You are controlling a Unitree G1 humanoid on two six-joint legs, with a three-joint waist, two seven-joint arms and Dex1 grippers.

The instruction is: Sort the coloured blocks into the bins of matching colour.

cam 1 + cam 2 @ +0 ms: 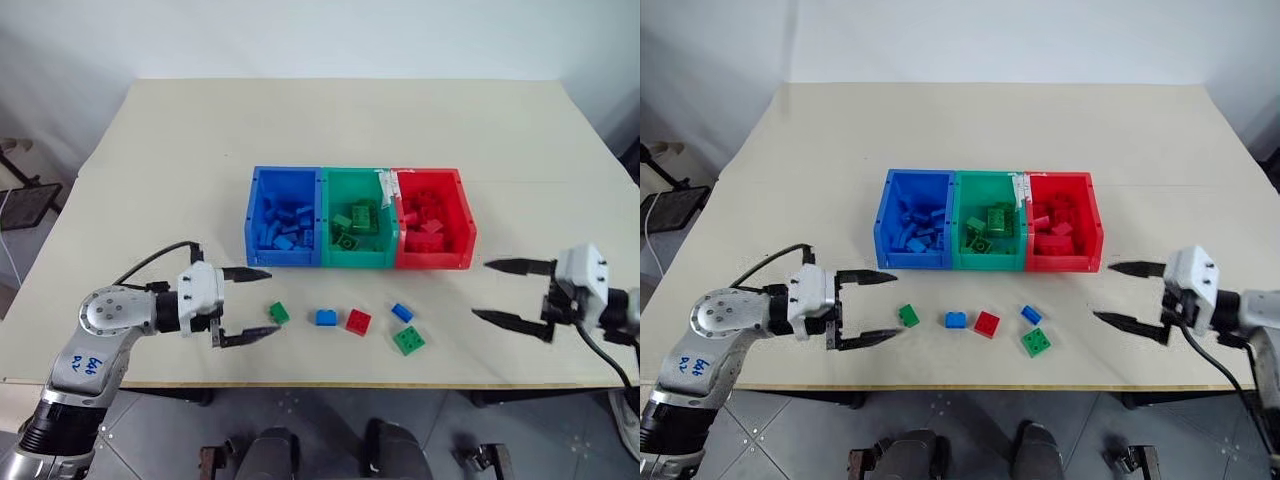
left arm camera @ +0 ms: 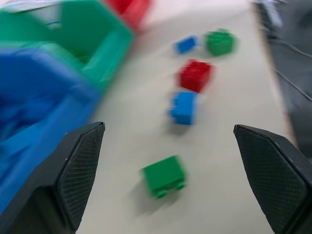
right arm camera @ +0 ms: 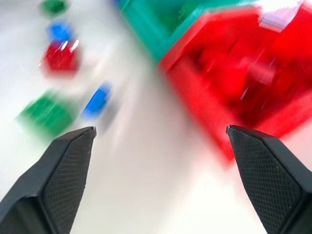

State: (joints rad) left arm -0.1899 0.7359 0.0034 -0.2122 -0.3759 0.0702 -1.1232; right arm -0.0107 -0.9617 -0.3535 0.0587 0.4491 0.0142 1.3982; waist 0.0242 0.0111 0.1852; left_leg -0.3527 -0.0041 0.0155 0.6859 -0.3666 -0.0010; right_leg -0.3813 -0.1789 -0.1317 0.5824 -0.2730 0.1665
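Three joined bins stand mid-table: blue [image 1: 256, 232], green [image 1: 354, 258], red [image 1: 462, 215], each holding several blocks of its own colour. In front of them lie loose blocks: a small green one [image 1: 279, 313], a blue one [image 1: 326, 318], a red one [image 1: 358, 321], a small blue one [image 1: 402, 312] and a larger green one [image 1: 409, 340]. My left gripper [image 1: 258, 304] is open, pointing right, with the small green block [image 2: 164, 176] just beyond its fingertips. My right gripper [image 1: 495, 291] is open and empty, off to the right of the red bin, pointing left.
The pale table's front edge [image 1: 300, 382] runs just below the loose blocks. A black stand [image 1: 25, 200] sits on the floor at the far left. The table behind the bins is bare [image 1: 350, 120].
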